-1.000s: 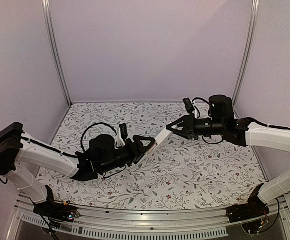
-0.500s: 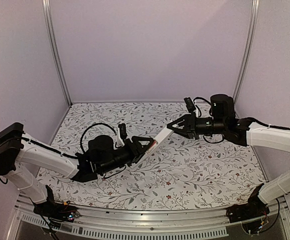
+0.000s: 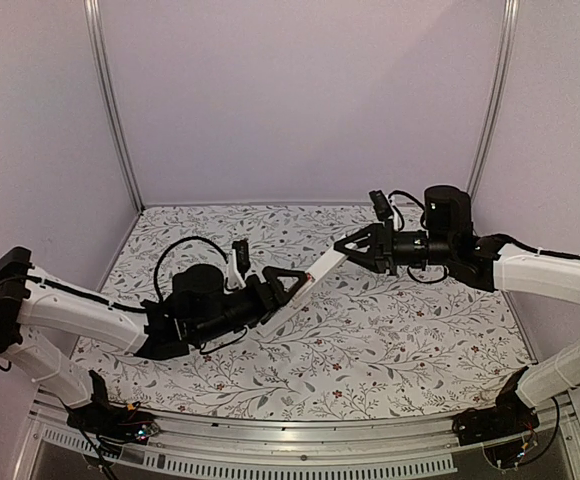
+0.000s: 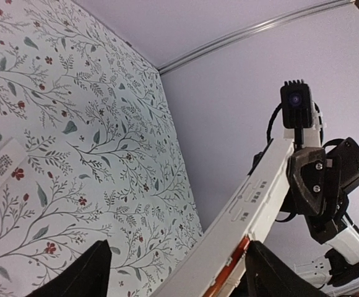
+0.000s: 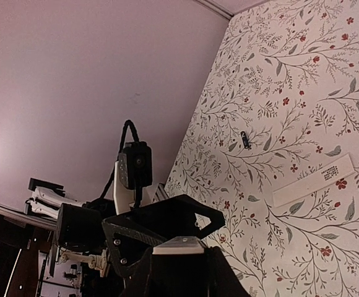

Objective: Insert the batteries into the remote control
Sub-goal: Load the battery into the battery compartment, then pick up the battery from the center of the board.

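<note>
Remote control [image 3: 325, 268] between left gripper [image 3: 300, 283] and right gripper [image 3: 343, 250], above strip [image 5: 312, 179] on table [image 3: 400, 345]

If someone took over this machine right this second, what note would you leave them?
Right end effector: shut on one end of the remote control, held above the table.
Left end effector: open, jaws standing either side of the remote.
Thin white strip lies on the table; a small dark stick, likely a battery, lies apart from it.
Done: remote picked up. Left: loading; whether anything is already inside, I cannot tell.
</note>
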`<state>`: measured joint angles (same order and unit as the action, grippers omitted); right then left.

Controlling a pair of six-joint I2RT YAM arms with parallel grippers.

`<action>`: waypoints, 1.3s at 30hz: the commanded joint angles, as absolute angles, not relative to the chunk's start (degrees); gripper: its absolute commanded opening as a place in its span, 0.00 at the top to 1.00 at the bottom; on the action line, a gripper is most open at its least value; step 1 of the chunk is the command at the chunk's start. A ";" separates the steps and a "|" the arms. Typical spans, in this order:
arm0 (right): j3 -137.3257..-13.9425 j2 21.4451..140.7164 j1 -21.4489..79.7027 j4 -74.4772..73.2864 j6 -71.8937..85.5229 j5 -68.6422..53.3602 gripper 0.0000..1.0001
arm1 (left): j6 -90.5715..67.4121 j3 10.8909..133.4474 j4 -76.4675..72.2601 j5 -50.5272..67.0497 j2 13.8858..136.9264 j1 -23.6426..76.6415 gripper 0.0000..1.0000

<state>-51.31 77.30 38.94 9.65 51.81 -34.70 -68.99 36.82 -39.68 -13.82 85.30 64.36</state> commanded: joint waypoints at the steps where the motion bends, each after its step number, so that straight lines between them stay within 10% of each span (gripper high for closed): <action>1: -50.42 76.55 38.78 13.09 52.13 -36.48 1.00 | -63.46 38.10 -31.32 -16.50 80.35 64.25 0.19; 7: -48.72 75.38 38.16 13.10 51.05 -36.78 1.00 | -55.91 39.35 -21.32 -17.22 72.78 62.56 0.01; 21: -43.45 74.42 32.66 13.01 49.25 -38.38 1.00 | -30.36 54.20 35.70 -10.24 66.53 44.94 0.00; 32: -42.90 76.15 32.21 12.92 48.22 -39.22 1.00 | -23.69 60.41 42.75 -12.25 80.07 36.22 0.03; 39: -42.94 76.64 31.99 12.68 47.68 -39.02 1.00 | -33.61 60.40 41.23 -9.51 87.69 33.00 0.34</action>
